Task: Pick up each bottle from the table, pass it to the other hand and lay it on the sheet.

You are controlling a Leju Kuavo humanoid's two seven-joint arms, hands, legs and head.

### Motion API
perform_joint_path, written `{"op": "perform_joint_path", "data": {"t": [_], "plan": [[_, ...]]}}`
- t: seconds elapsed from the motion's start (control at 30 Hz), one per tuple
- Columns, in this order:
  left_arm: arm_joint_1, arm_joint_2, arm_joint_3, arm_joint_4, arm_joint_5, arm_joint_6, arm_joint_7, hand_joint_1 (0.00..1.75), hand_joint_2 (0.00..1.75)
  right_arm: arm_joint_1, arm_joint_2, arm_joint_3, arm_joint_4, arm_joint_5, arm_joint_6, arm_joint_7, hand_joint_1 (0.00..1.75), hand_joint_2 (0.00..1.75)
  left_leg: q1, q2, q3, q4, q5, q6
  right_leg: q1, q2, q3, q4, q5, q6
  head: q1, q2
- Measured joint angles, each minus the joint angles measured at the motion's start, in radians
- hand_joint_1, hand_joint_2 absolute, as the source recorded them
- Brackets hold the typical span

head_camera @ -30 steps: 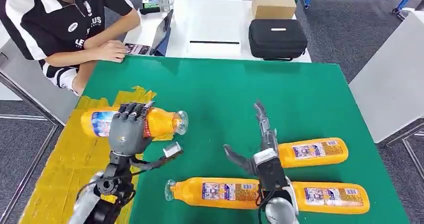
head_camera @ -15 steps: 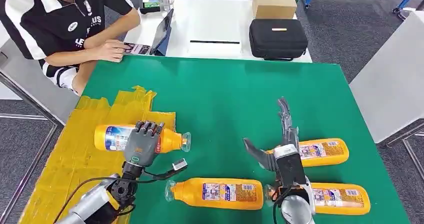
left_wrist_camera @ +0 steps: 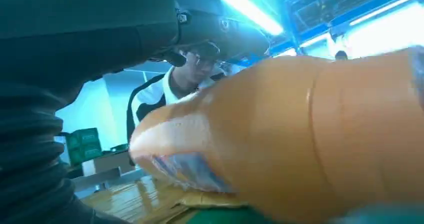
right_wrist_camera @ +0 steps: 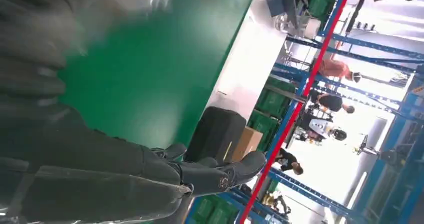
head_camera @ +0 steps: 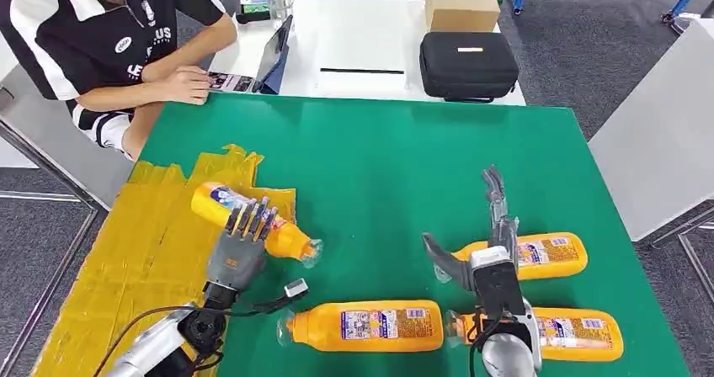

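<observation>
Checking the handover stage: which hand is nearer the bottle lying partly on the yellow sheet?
Left. The left hand is at that bottle, fingers over it; the right hand hangs open across the table.

The left hand (head_camera: pixel 238 252) was built with a grey palm and darker ribbed fingers (head_camera: pixel 253 220), joined to a silver arm (head_camera: pixel 150 352) through a black wrist joint. A thin black cable with a small silver plug (head_camera: pixel 295 289) was trailed from that wrist. The right hand (head_camera: pixel 480 242) was finished in dark grey, with a pale band above a black wrist block.
</observation>
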Motion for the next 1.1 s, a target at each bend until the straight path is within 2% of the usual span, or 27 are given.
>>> {"op": "perform_joint_path", "data": {"t": [0.07, 0.17, 0.2, 0.33, 0.47, 0.67, 0.77, 0.93, 1.1], "plan": [[0.011, -0.009, 0.029, 0.003, 0.000, 0.000, -0.041, 0.00, 0.00, 0.002, 0.000, -0.006, 0.000, 0.028, -0.012, 0.000, 0.00, 1.75, 0.000, 0.000, 0.000, 0.000, 0.000, 0.000, 0.000, 0.000, 0.000, 0.000, 0.000, 0.000, 0.000, 0.000], [0.054, -0.048, 0.159, -0.021, 0.002, 0.002, -0.236, 0.00, 0.00, 0.007, 0.000, -0.011, 0.000, 0.170, -0.063, 0.019, 0.00, 1.75, 0.000, 0.000, 0.000, 0.000, 0.000, 0.000, 0.000, 0.000, 0.000, 0.000, 0.000, 0.000, 0.000, 0.000], [0.076, -0.065, 0.203, -0.038, 0.021, 0.002, -0.301, 0.00, 1.75, 0.008, 0.000, -0.014, 0.000, 0.248, -0.074, 0.038, 0.00, 1.75, 0.000, 0.000, 0.000, 0.000, 0.000, 0.000, 0.000, 0.000, 0.000, 0.000, 0.000, 0.000, 0.000, 0.000], [0.145, -0.149, 0.407, -0.121, 0.161, 0.002, -0.555, 0.00, 1.75, 0.016, -0.013, -0.028, -0.014, 0.638, -0.072, 0.136, 0.00, 1.75, -0.001, 0.000, -0.001, 0.000, -0.001, 0.000, -0.001, 0.000, -0.001, 0.000, 0.000, 0.000, 0.000, 0.000], [0.183, -0.208, 0.548, -0.193, 0.381, 0.002, -0.747, 0.00, 1.75, 0.021, -0.046, -0.037, -0.036, 0.847, 0.047, 0.199, 0.00, 1.75, -0.001, 0.000, -0.001, 0.000, -0.001, 0.001, 0.000, 0.000, 0.000, -0.001, 0.000, 0.000, -0.001, 0.000], [0.215, -0.251, 0.639, -0.261, 0.411, 0.001, -0.781, 0.00, 1.75, 0.023, -0.077, -0.043, -0.059, 0.874, 0.066, 0.206, 0.00, 1.75, 0.000, 0.000, 0.000, 0.000, -0.001, 0.000, 0.000, 0.000, 0.000, 0.000, 0.000, 0.000, -0.001, 0.000], [0.233, -0.262, 0.656, -0.298, 0.548, -0.018, -0.859, 0.00, 1.75, 0.020, -0.100, -0.043, -0.064, 0.981, 0.137, 0.246, 0.00, 1.75, 0.000, 0.000, 0.000, 0.000, -0.001, 0.000, 0.000, 0.000, 0.000, 0.000, 0.000, 0.000, -0.001, 0.000], [0.292, -0.278, 0.671, -0.463, 0.812, -0.143, -0.974, 0.00, 1.75, 0.020, -0.182, -0.061, -0.066, 1.004, 0.243, 0.243, 0.00, 1.75, -0.001, -0.001, -0.001, 0.000, -0.001, 0.001, 0.000, 0.000, 0.000, 0.000, 0.000, 0.000, 0.000, 0.000], [0.326, -0.286, 0.677, -0.586, 0.966, -0.252, -1.020, 0.00, 1.75, 0.024, -0.268, -0.113, -0.066, 0.970, 0.312, 0.222, 0.00, 1.75, -0.002, -0.002, -0.001, 0.000, -0.001, 0.001, -0.002, 0.000, 0.000, -0.001, 0.000, 0.001, 0.000, 0.000]]}}
